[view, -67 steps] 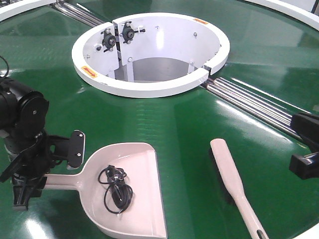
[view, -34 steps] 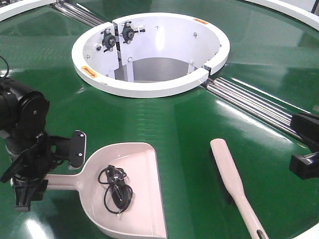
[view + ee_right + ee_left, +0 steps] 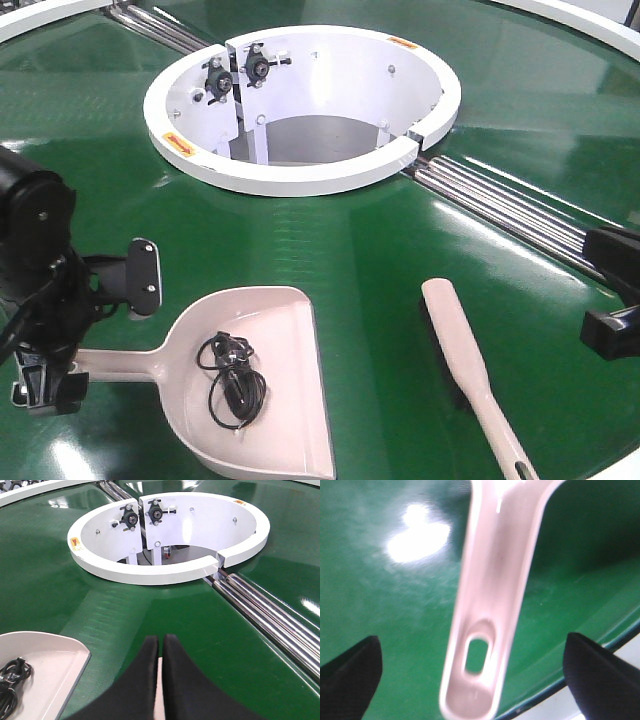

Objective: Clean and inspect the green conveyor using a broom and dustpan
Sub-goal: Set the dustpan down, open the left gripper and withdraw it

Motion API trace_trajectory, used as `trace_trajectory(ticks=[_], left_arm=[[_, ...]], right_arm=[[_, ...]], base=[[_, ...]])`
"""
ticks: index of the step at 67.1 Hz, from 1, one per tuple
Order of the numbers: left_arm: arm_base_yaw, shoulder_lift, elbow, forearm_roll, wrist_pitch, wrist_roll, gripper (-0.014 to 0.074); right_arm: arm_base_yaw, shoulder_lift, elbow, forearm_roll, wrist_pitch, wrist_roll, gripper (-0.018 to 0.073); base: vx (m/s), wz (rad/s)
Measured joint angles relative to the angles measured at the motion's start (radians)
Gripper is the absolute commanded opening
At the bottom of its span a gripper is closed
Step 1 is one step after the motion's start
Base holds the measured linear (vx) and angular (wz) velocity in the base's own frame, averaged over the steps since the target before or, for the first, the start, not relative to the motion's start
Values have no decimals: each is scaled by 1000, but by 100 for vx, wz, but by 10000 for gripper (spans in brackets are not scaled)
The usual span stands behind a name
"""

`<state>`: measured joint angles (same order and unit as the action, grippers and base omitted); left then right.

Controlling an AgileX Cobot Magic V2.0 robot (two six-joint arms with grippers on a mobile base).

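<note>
The left gripper (image 3: 470, 670) hangs wide open, holding nothing, the wide pale pinkish-beige plastic dustpan (image 3: 255, 385)'s slotted handle centred between its fingers, so closing squarely should grip it; the right gripper (image 3: 161, 650) sits pinched together.

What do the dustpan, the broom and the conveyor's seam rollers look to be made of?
Dustpan: likely moulded plastic, matte pinkish-beige, thin rounded walls. Broom: apparently the same plastic, with dark bristles underneath, fibre unclear. Rollers: probably polished metal, silver with bright streaks. Green conveyor: glossy, perhaps rubber or PVC.
</note>
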<state>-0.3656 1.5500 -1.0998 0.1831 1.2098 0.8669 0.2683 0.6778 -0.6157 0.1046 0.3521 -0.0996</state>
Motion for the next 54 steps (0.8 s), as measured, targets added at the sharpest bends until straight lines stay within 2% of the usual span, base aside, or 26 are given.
trace_trajectory(ticks=[17, 26, 30, 36, 41, 47, 54], left_arm=[[0, -189, 0, 17, -13, -5, 476], [0, -319, -8, 46, -66, -13, 333], [0, -365, -35, 52, -120, -46, 244], [0, -421, -92, 52, -246, -183, 102], [0, -462, -141, 44, -356, -375, -18], [0, -515, -170, 43, -467, -576, -25], [0, -584, -163, 35, -548, -703, -24]], right_arm=[[0, 0, 0, 0, 0, 0, -10], [0, 0, 0, 0, -1, 0, -10], [0, 0, 0, 0, -1, 0, -10], [0, -5, 0, 0, -4, 0, -10], [0, -26, 0, 1, -13, 5, -8], [0, -71, 0, 1, -42, 10, -5], [0, -147, 0, 1, -81, 9, -6]], base=[[0, 0], [0, 0], [0, 0], [0, 0], [0, 0], [0, 0], [0, 0]])
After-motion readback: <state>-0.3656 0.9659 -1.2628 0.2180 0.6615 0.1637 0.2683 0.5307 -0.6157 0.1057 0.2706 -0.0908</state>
